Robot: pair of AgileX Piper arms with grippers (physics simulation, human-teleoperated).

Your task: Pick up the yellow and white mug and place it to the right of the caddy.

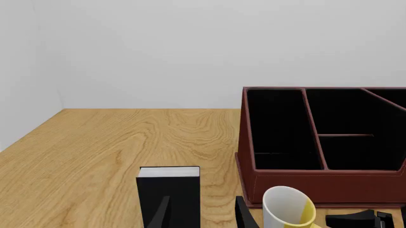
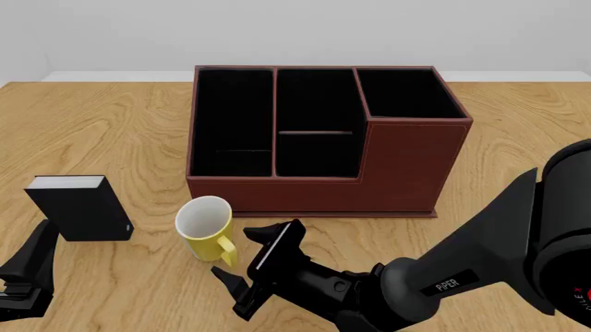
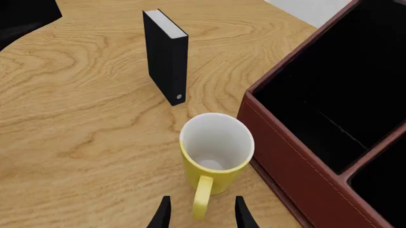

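Note:
The yellow and white mug point(image 2: 205, 225) stands upright on the table just in front of the caddy's point(image 2: 406, 162) left end, with its handle pointing toward me. My right gripper point(image 2: 249, 257) is open and low, just on my side of the mug. In the right wrist view the fingers point(image 3: 161, 214) stand on either side of the mug's point(image 3: 216, 152) handle without closing on it. My left gripper point(image 2: 28, 273) is open and empty at the near left. The mug point(image 1: 288, 206) and the caddy point(image 1: 285, 183) also show in the left wrist view.
A small black box with a white top point(image 2: 79, 207) stands left of the mug, just ahead of my left gripper point(image 1: 203, 214); it also shows in both wrist views point(image 1: 168, 194) point(image 3: 166, 54). Bare wood table point(image 2: 526, 117) lies to the right of the caddy.

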